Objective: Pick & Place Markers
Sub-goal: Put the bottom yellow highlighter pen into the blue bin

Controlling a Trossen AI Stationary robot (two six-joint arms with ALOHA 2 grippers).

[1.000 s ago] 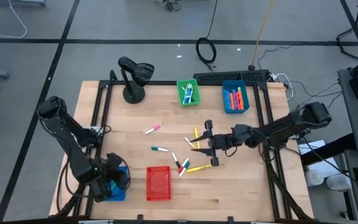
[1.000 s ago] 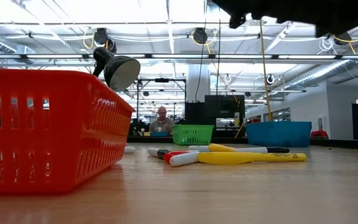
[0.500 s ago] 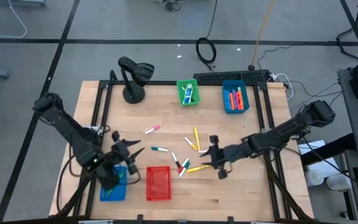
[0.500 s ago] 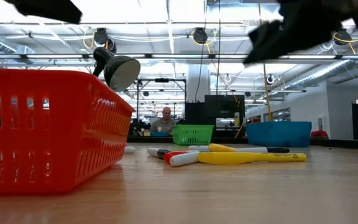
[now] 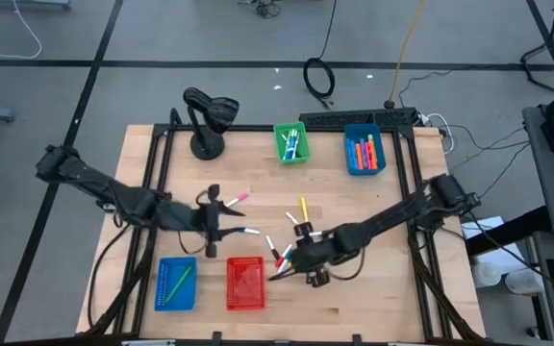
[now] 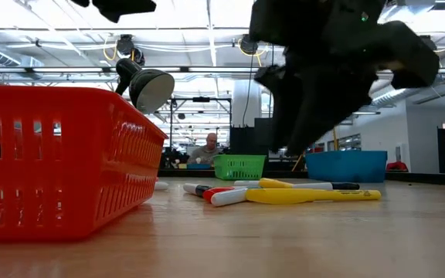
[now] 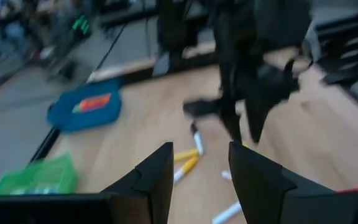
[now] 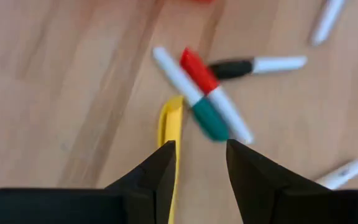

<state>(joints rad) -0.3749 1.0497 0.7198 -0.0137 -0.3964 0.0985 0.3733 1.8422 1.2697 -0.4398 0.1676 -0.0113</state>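
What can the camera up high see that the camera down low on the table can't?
Only the high view shows the blue basket near the left arm with a green marker lying in it, the pink-capped marker, and both arms whole. Only the low view shows the room behind the table, with a person sitting there. Both show the red basket, the green basket, the yellow marker and the desk lamp.

Bright, even light falls from ceiling strip lamps (image 6: 207, 15), which blow out to white glare in the low view. On the table (image 5: 392, 298), shadows are soft and short. Both wrist views are smeared by motion blur — the markers (image 8: 204, 93) streak, and the far arm (image 7: 247, 68) is a dark smudge. In the low view the near arm (image 6: 323, 69) is blurred — a black silhouette against the lamps.
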